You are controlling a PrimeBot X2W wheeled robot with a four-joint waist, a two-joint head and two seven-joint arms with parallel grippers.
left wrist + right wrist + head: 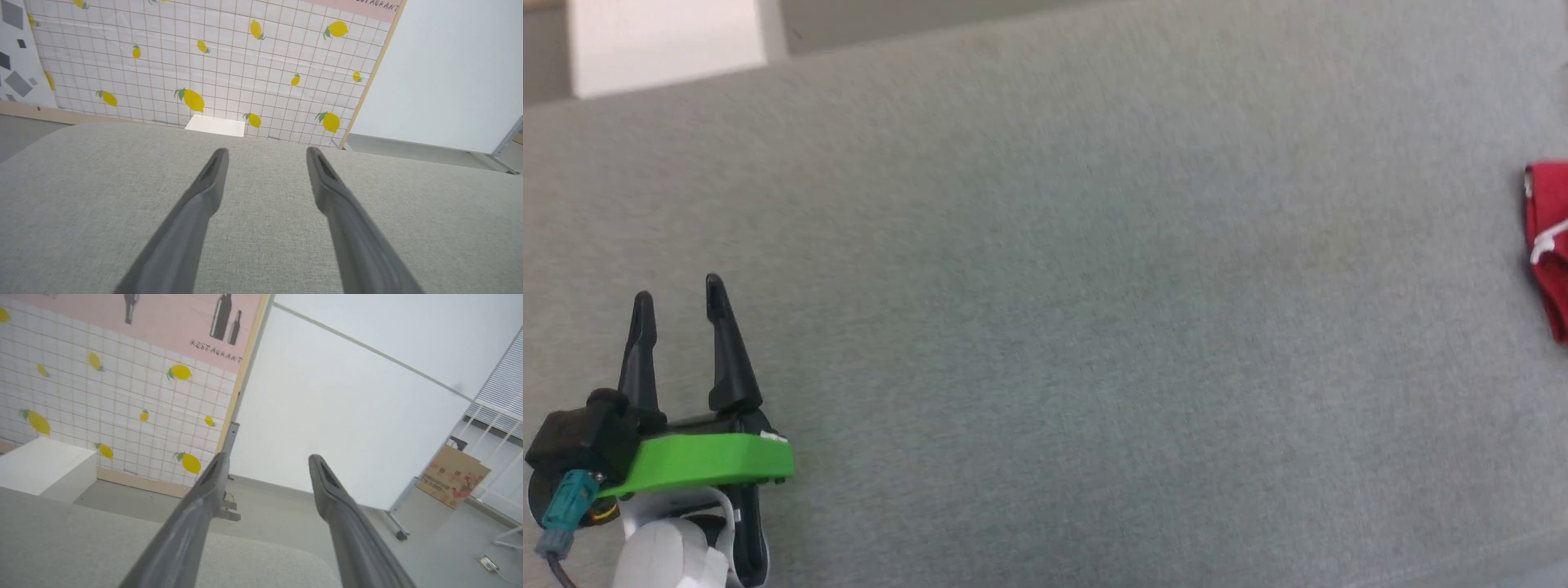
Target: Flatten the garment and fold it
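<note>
Jaws both stand wide; garment (pixel 1550 237) seemingly bunched.

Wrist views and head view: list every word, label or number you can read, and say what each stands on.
"RESTAURANT": on the pink wall panel, below the bottle silhouettes, in the right wrist view.
"AURANT": the same panel in the left wrist view, earlier letters clipped by the picture's top edge.
On the cardboard box: red printing, too blurred to read.
On the garment: no legible lettering.
</note>
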